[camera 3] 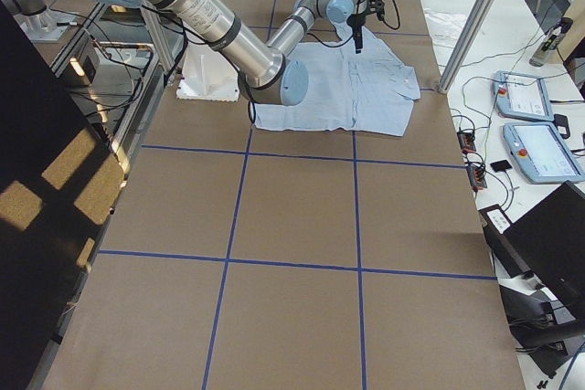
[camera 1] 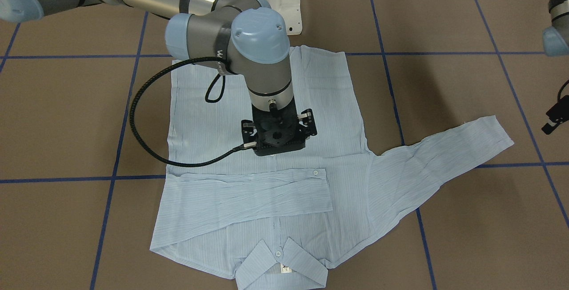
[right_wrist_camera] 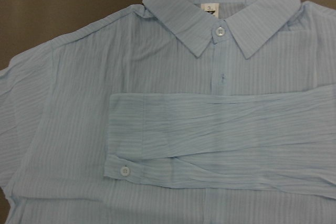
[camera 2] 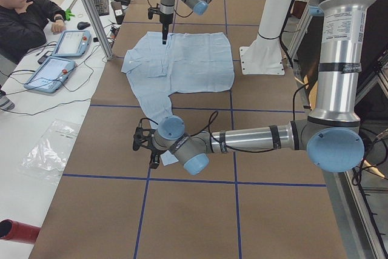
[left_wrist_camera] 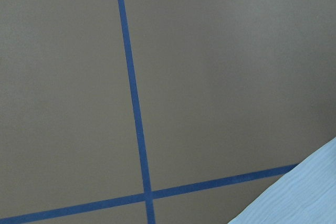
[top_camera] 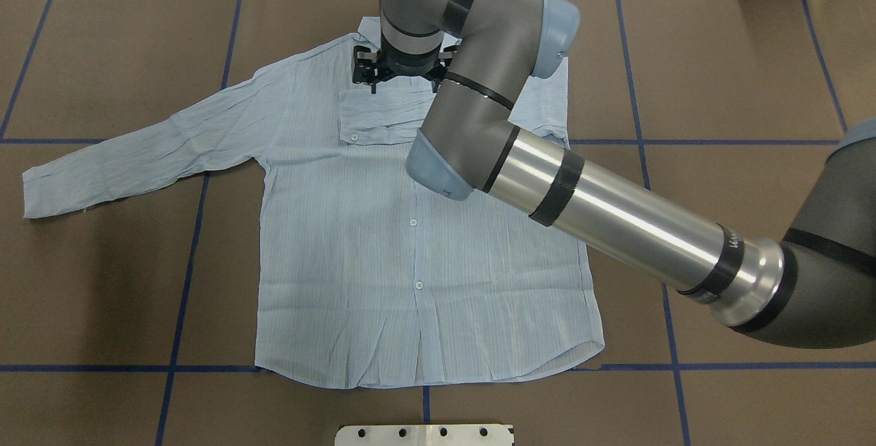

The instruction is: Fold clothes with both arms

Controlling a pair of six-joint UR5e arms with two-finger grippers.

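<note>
Right arm (top_camera: 602, 217) fills the overhead view, and its right gripper (camera 1: 278, 135) points straight down over the chest of the shirt (camera 1: 200, 116). The jaws are apart. Just past it, toward the collar (camera 1: 280, 267), the folded sleeve (camera 1: 249, 194) lies across the front. The other sleeve (camera 1: 444, 156) sprawls flat on the table (camera 1: 444, 103). The left gripper (camera 2: 144, 145) hangs beside that cuff, its jaws also apart.

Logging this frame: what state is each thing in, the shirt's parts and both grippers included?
Shirt: flat on the table, front up, buttoned.
Folded sleeve: across the chest, cuff buttoned.
Outstretched sleeve: spread on the table, unfolded.
Collar: buttoned, flat.
Right gripper: above the shirt; open.
Left gripper: near the outstretched sleeve's end; open.
</note>
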